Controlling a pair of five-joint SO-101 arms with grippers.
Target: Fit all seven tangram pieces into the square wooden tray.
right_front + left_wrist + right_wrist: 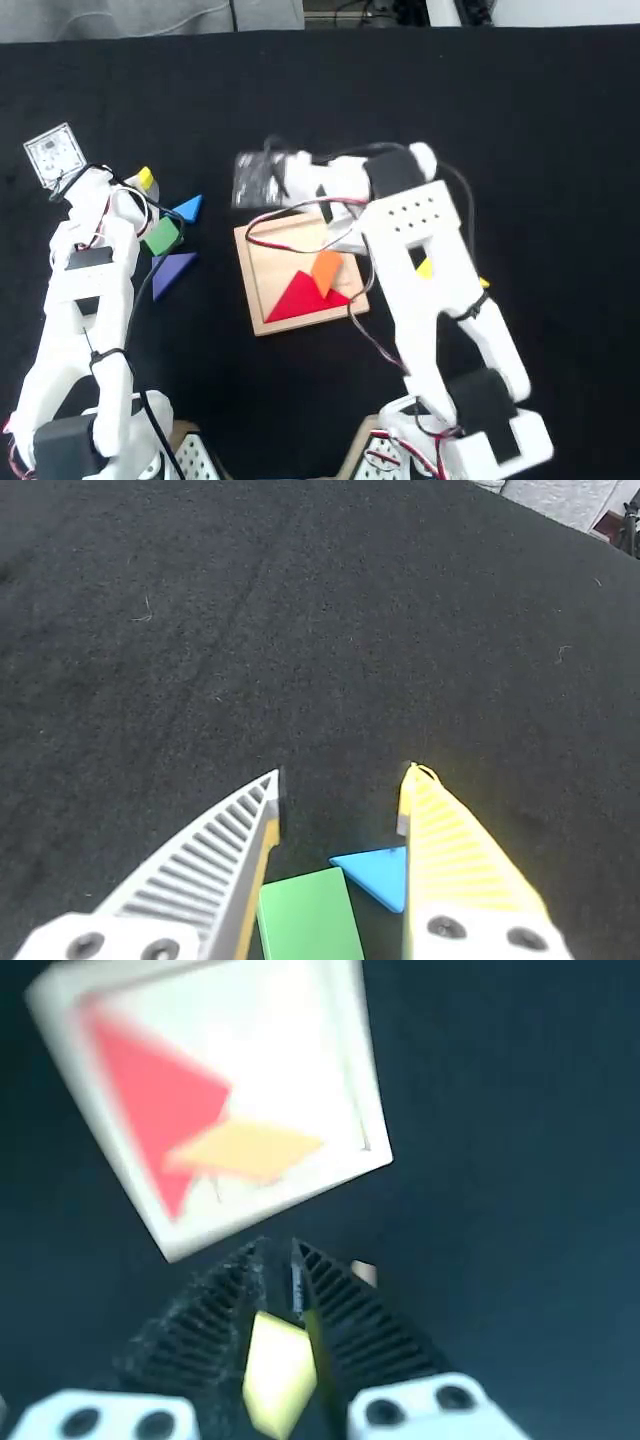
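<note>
My left gripper (342,780) has one white ribbed finger, one yellow. Between them show a green piece (310,915) and a blue triangle (378,873) on black cloth (200,630). My right gripper (276,1255) is black, ribbed, shut on nothing; a yellow piece (278,1365) lies on the cloth beyond it. Ahead: pale tray (362,1060), red triangle (150,1090), orange piece (245,1150).

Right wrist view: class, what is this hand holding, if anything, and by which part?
The right hand is shut on nothing. The yellow piece seen between the fingers lies on the table beyond them.
</note>
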